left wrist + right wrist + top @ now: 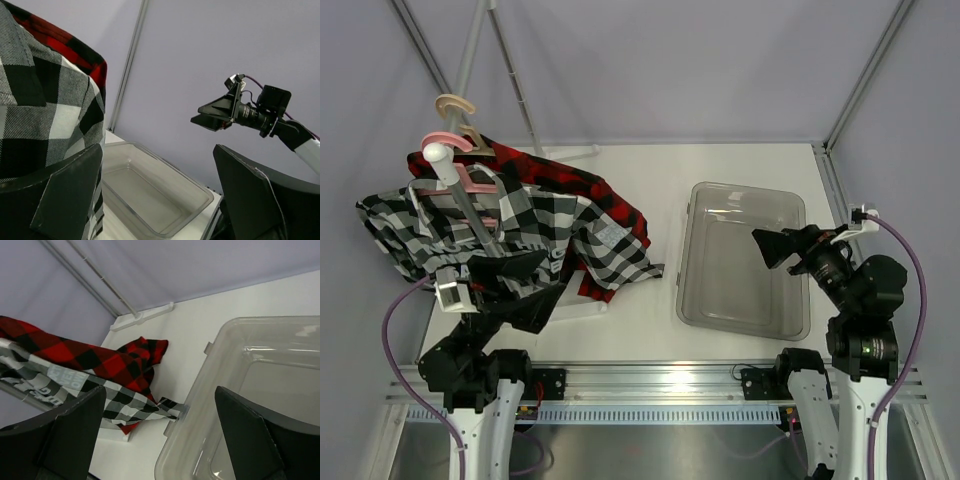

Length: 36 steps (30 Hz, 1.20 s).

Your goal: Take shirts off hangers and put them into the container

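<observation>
Both shirts hang at the left of the counter (660, 170), the black-and-white shirt (520, 225) in front of the red-and-black shirt (585, 190), with their tails trailing on the surface. The pink hanger (448, 143) and the beige hanger (455, 104) show their hooks by the rack pole (460, 195). The left gripper (159, 165) is spread beside the checked cloth. The right gripper (775, 248), also spread, hovers over the container (740, 270) at the right.

Beside the left gripper (159, 165), the black-and-white shirt (45, 115) is soft woven cloth; the gripper's fingers (65, 200) are matt black plastic. Below the right gripper (160, 395), the container (225, 360) is glossy, smooth translucent plastic.
</observation>
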Available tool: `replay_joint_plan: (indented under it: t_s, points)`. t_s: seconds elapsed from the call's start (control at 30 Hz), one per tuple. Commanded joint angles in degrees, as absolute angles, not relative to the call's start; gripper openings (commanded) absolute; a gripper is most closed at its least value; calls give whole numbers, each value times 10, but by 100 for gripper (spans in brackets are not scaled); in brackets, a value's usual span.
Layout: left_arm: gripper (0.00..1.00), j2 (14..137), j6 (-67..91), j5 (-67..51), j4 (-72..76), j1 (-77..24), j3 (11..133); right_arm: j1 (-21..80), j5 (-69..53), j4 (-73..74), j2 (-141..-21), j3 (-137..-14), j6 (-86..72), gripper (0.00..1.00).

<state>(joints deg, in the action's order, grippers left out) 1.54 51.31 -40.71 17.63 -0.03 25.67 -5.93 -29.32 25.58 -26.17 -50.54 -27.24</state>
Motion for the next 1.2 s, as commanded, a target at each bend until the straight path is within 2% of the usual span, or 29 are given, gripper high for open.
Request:
replay_joint_plan:
  t_s: [0.0,0.03,0.07,0.17,0.2,0.27,0.37,0.5,0.6,0.67,0.77,0.9,1.17]
  points:
    - [99,4,555,-448,145,4,265,-58,-425,179,-302,-550,-299,99]
    - [99,4,567,-457,156,4,260,-56,-509,102,-315,-558,-337,99]
    - [99,4,574,-473,166,4,257,-53,-530,64,-342,-581,-370,99]
    - [99,-15,591,-482,174,4,251,-10,-537,40,-384,-650,-388,99]
    - [99,-14,592,-489,171,4,253,0,-542,47,-423,-712,-388,98]
    - [99,-4,582,-498,121,4,268,79,-553,33,-487,-794,-394,96]
    - [99,23,563,-513,85,4,286,193,-516,107,-577,-913,-332,92]
    - [99,68,530,-546,27,-3,319,278,-483,170,-685,-1019,-264,85]
    - [99,67,505,-544,-3,-10,337,313,-466,212,-765,-1094,-218,75]
    - [99,68,510,-544,-10,-11,336,330,-461,224,-801,-1142,-196,64]
    - [99,67,533,-552,25,-15,317,371,-444,273,-894,-1219,-117,60]
    - [99,60,563,-556,72,-19,290,401,-409,279,-948,-1251,-26,61]
    - [99,55,572,-559,99,-25,265,453,-382,310,-1033,-1337,31,62]
